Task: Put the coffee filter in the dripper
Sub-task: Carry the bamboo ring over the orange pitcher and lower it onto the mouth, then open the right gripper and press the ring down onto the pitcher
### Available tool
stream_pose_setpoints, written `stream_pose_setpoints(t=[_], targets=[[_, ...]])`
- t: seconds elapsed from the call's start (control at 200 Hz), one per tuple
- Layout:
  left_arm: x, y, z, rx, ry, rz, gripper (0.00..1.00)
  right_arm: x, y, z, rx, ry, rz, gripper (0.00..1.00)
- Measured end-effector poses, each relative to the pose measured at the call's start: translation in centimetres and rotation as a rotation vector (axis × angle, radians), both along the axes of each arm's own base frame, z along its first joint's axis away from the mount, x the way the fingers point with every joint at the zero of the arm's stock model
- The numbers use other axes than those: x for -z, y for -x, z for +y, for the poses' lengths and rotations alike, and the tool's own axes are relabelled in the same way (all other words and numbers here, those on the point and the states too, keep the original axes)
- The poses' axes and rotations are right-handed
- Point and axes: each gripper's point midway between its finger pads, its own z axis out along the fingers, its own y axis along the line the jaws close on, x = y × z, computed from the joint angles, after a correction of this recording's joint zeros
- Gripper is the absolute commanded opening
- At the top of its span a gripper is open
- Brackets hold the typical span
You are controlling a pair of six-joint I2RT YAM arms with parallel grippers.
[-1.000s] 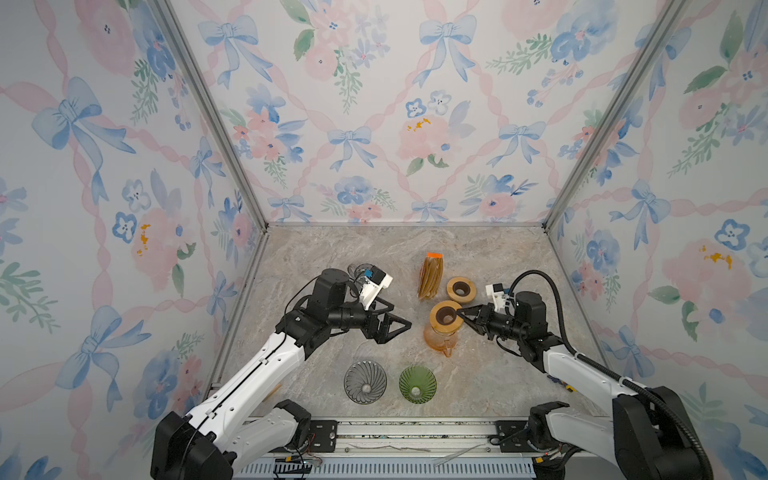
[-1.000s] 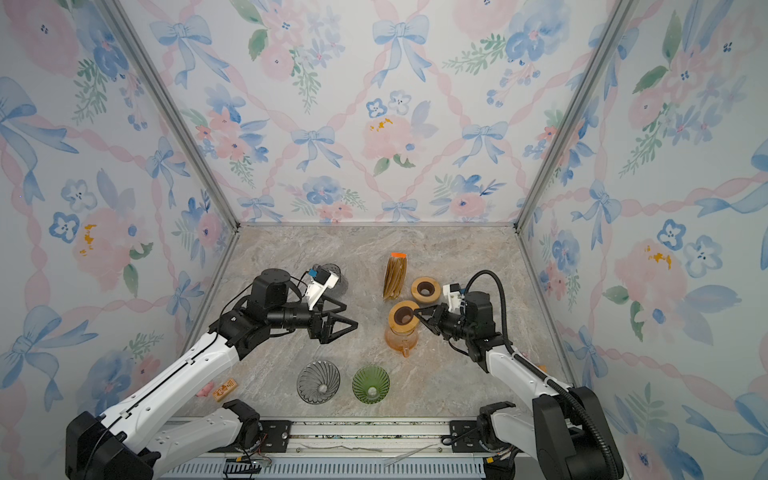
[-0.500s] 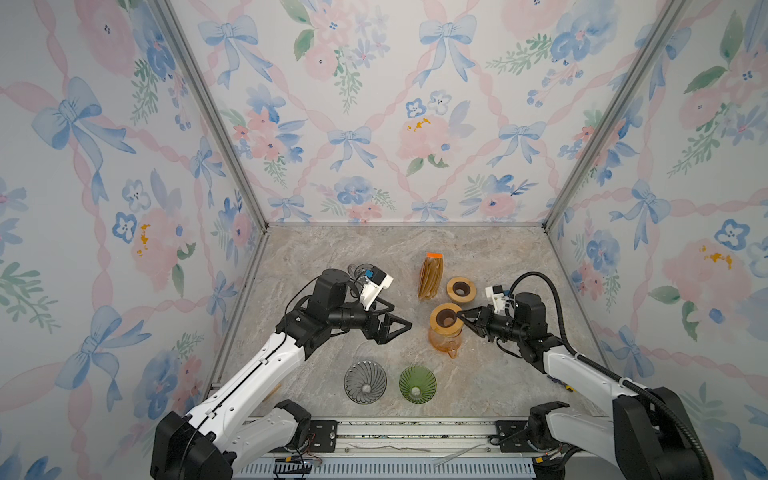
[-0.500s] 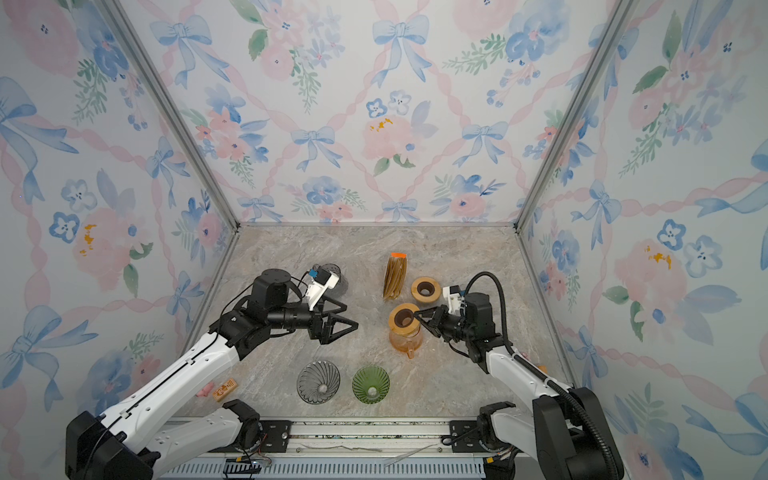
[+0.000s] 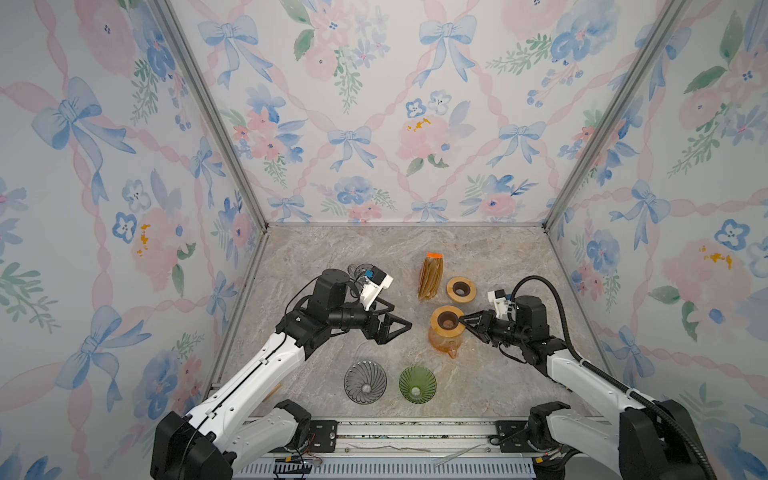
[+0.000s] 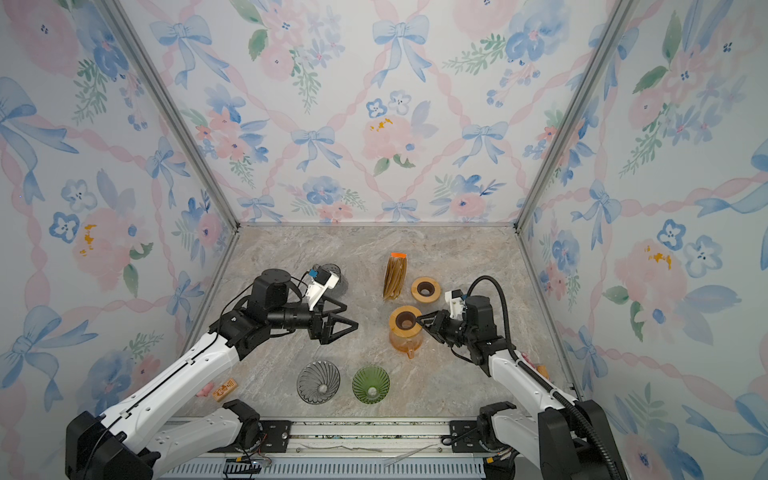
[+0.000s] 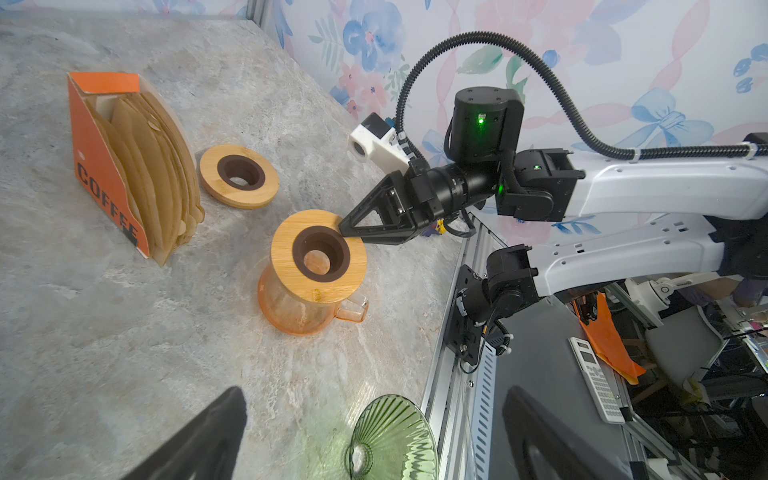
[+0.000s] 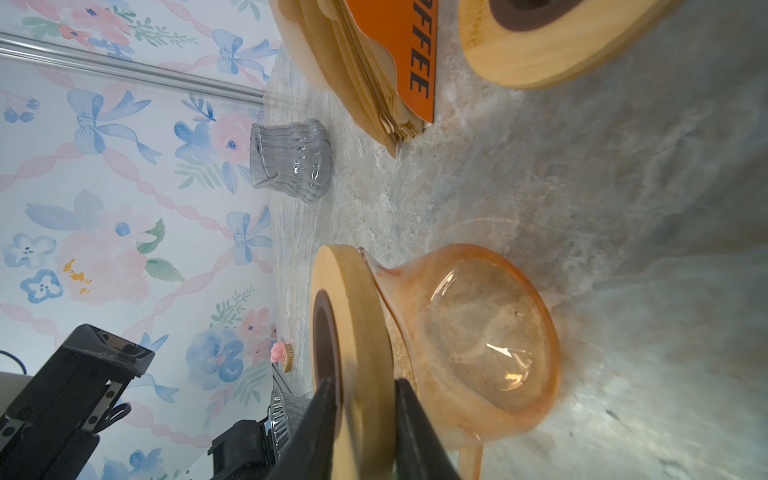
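Brown paper coffee filters (image 5: 430,278) (image 6: 395,276) (image 7: 153,174) stand in an orange holder at the back. Two glass drippers sit near the front edge, a grey dripper (image 5: 365,381) (image 6: 318,381) and a green dripper (image 5: 417,383) (image 6: 370,383) (image 7: 390,440). My left gripper (image 5: 402,316) (image 6: 351,316) (image 7: 374,392) hovers wide open and empty left of the orange carafe (image 5: 444,345) (image 8: 478,332). My right gripper (image 5: 462,322) (image 6: 419,322) (image 8: 365,382) is open, its fingers straddling the rim of the wooden ring (image 5: 436,322) (image 7: 286,232) seated on that carafe.
A second wooden ring (image 5: 473,291) (image 6: 435,291) lies behind the carafe, beside the filter holder. A grey ribbed glass jug (image 8: 291,162) (image 6: 338,276) stands at the back left. A small wooden block (image 6: 224,390) lies by the left wall. Walls close three sides.
The right gripper's jaws have spread apart around the wooden ring. The carafe with the ring has settled slightly to the right. The left arm has not moved.
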Motion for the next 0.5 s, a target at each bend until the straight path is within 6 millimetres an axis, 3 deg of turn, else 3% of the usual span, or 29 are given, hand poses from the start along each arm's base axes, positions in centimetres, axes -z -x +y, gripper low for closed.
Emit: stream_pose_setpoints(t=[0.34,0.5], targets=[[0.0,0.0,0.0,0.000,0.000,0.000,0.98,0.6,0.6,-0.9,0.004,0.089,0.018,0.32],[0.0,0.0,0.0,0.000,0.000,0.000,0.98,0.0,0.6,-1.6,0.019,0.174,0.006,0.43]])
